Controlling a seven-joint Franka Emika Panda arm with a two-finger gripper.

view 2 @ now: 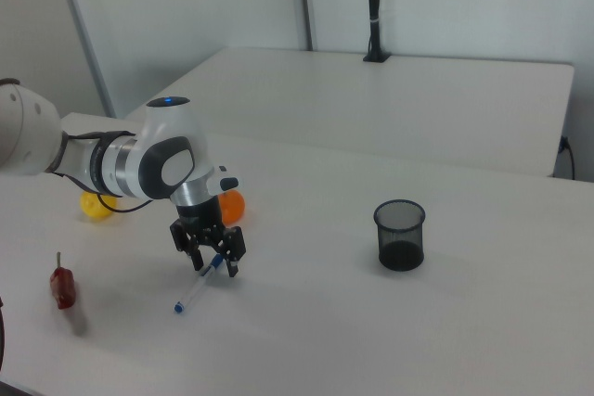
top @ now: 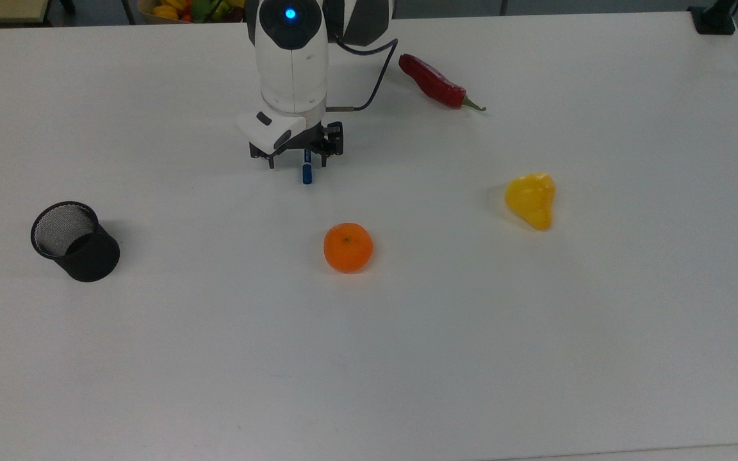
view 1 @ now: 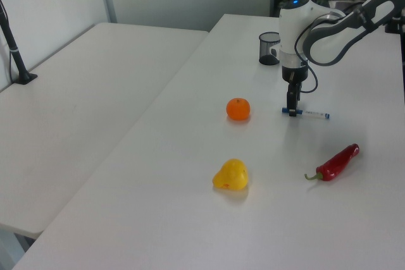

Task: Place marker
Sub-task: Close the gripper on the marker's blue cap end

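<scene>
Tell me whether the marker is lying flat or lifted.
Lying flat: the marker rests along the white table, with the open hand straddling its capped end.
</scene>
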